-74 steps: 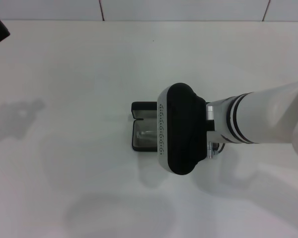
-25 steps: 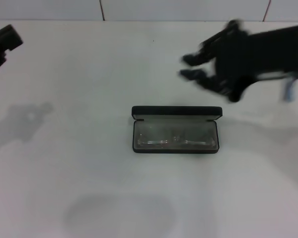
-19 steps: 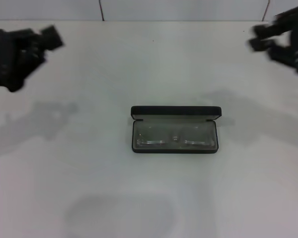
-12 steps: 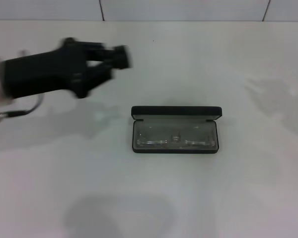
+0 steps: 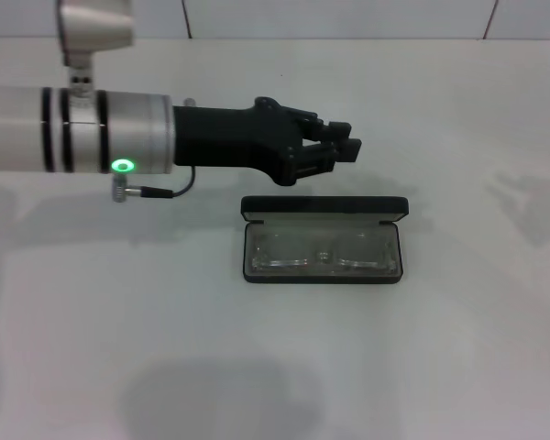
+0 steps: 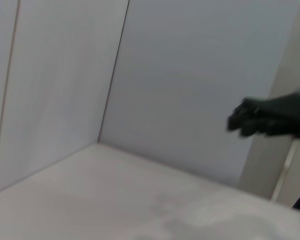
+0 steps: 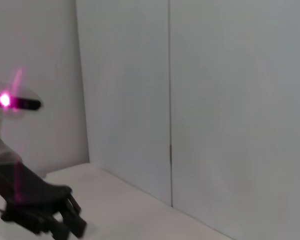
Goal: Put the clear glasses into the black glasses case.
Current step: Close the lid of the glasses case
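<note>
From the head view you see the black glasses case (image 5: 324, 240) open at the table (image 5: 440, 348) centre, the clear glasses (image 5: 321, 254) lying inside. Your left claw (image 5: 341, 151) hovers at its 12 o'clock, fingers nearly together, grasping nothing. In the left wrist view, the right claw (image 6: 242, 121) hangs far off; you cannot tell its state.

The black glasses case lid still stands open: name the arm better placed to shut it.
Left. The left gripper hovers just behind the black glasses case, above its raised lid, with the clear glasses inside. The right arm is outside the head view.

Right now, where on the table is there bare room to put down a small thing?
Bare table lies near the robot in front of the black glasses case, and on both sides of it. Behind the case it is crowded: the left gripper hovers there.
</note>
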`<move>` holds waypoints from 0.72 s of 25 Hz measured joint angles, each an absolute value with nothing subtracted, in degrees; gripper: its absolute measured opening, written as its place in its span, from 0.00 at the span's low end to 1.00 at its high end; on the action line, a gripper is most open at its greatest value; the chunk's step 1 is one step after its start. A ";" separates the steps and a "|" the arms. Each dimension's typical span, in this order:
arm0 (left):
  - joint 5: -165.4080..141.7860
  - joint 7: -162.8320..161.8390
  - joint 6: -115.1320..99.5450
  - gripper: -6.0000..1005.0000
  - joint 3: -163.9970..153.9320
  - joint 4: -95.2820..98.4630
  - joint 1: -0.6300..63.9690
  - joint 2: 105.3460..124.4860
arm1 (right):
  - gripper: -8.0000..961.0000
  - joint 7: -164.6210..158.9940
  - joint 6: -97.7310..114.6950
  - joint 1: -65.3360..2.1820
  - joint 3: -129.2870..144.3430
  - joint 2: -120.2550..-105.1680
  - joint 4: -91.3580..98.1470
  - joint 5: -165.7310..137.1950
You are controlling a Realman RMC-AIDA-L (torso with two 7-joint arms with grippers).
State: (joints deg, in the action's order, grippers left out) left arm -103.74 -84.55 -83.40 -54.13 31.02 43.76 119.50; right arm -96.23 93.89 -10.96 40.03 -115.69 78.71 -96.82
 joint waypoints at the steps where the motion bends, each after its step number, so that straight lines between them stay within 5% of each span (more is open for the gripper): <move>1: -103.71 -84.93 -81.81 0.21 -55.54 30.85 44.05 119.57 | 0.19 -95.29 94.26 -10.96 39.49 -115.70 77.41 -96.55; 18: -103.81 -87.58 -70.21 0.25 -65.32 25.81 46.28 119.79 | 0.22 -88.74 95.27 -12.20 36.30 -115.53 66.25 -95.22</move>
